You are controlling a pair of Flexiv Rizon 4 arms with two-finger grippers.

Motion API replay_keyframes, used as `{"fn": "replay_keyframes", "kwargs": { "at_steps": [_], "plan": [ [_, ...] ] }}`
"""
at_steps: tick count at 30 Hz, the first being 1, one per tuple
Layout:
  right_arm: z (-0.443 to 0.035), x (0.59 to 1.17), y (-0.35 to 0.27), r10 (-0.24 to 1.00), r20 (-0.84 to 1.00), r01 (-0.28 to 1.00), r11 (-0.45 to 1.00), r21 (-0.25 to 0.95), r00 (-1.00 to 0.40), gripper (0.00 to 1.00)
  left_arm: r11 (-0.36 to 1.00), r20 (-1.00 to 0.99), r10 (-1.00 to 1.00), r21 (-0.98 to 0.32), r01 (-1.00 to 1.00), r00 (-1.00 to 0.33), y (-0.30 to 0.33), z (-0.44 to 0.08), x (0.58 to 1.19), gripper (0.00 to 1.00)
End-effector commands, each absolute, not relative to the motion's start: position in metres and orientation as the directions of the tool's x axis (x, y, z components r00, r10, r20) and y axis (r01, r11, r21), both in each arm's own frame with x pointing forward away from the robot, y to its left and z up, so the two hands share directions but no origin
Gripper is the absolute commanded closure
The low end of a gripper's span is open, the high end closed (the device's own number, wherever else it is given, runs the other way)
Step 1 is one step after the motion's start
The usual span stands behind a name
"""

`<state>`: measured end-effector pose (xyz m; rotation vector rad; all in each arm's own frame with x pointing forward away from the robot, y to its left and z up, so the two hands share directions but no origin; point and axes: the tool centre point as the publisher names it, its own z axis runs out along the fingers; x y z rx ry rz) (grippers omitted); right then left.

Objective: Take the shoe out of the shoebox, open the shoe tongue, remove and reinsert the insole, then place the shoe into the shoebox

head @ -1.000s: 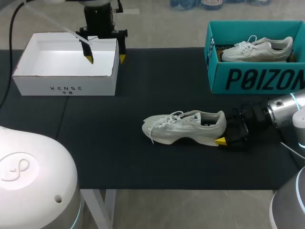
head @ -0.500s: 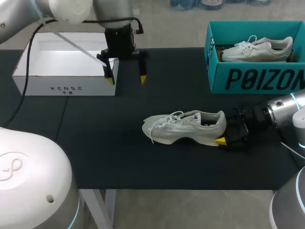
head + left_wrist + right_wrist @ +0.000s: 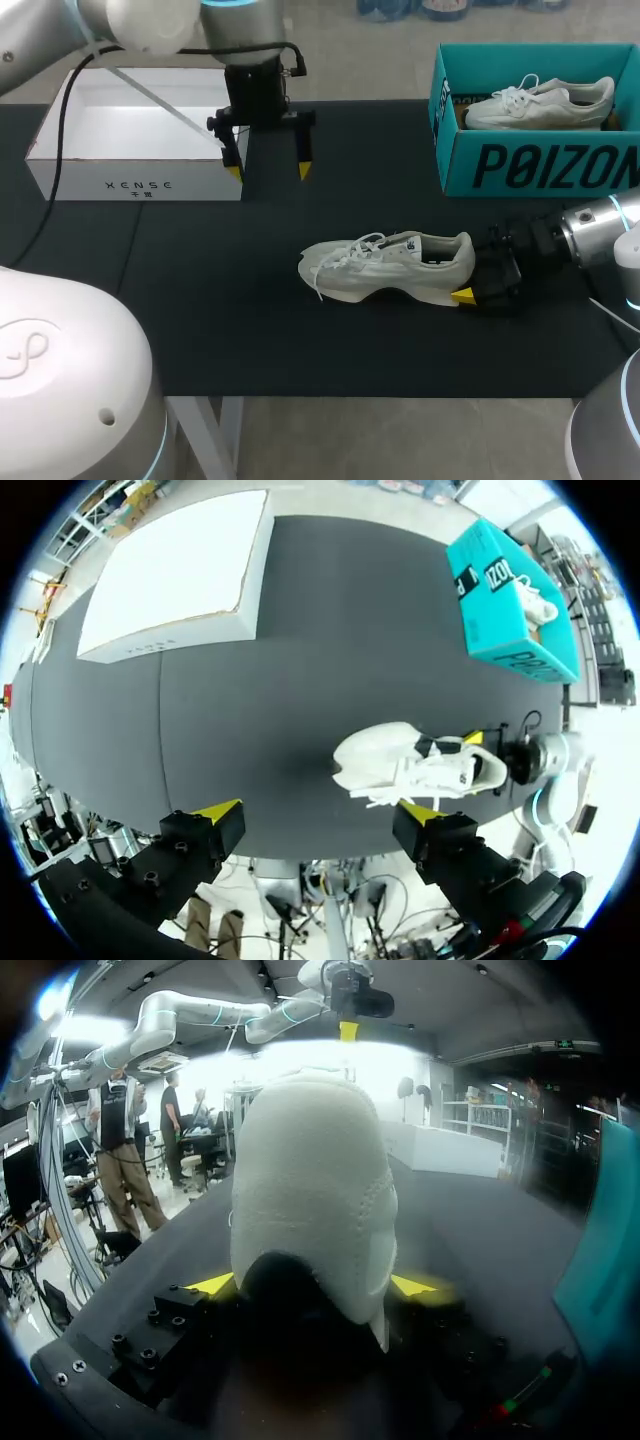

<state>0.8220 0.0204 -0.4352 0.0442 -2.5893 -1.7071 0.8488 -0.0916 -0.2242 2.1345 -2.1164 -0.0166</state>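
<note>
The shoe (image 3: 390,270) stands on its sole mid-tabletop (image 3: 200,300), outside the teal shoebox (image 3: 540,165). The right gripper (image 3: 313,1284) clamps its heel from 2 sides. The left gripper (image 3: 268,170) hangs wide open beside the white box (image 3: 140,185).

Our left arm (image 3: 150,25) comes in from the far left, and our left gripper (image 3: 268,168) points straight down with its fingers (image 3: 304,168) spread wide, holding nothing. Our right gripper (image 3: 314,1285) lies low and level, fingers seemingly clamped on either side of the heel of the shoe (image 3: 310,1200).
</note>
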Motion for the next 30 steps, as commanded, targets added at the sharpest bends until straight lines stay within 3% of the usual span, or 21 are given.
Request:
{"fn": "replay_keyframes", "kwargs": {
  "at_steps": [1, 30],
  "plan": [
    [-0.441, 0.823, 0.022, -0.044, 0.019, 0.0, 0.397, 0.918, -0.999, 1.0, -0.004, 0.089, -0.996, 0.104, -0.995, 0.013, -0.092, -0.225, 0.849, 0.0],
    [-0.441, 0.823, 0.022, -0.044, 0.019, 0.0, 0.397, 0.918, -0.999, 1.0, 0.22, 0.012, -0.975, 0.075, -0.973, -0.22, -0.281, -0.299, 0.825, 0.0]
  ]
}}
